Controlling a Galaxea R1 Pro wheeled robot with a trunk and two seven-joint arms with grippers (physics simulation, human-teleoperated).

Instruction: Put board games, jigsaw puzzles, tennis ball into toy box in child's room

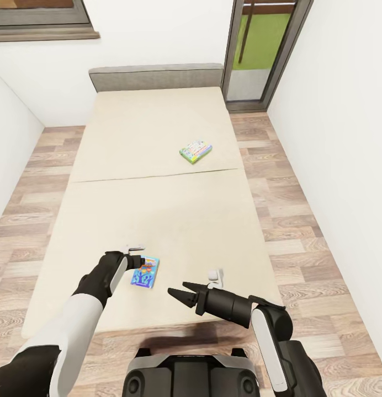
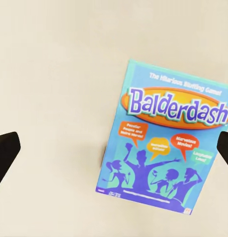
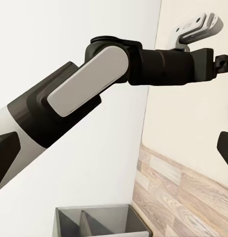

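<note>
The left hand (image 1: 137, 259) hangs low over the near end of the bed (image 1: 130, 138), its fingers spread open; in the left wrist view its dark fingertips (image 2: 5, 153) sit wide apart above the beige mattress. Just beside it, flat on the mattress, lies a blue board game (image 1: 145, 272) lettered Balderdash. Further right, the right hand (image 1: 179, 295) hovers over the bed's near edge, pointing toward the left hand, jaws open and empty. A second board game (image 1: 195, 151), green-edged and colourful, lies well apart on the far half of the bed. Wood-plank floor (image 1: 301, 220) flanks the bed.
</note>
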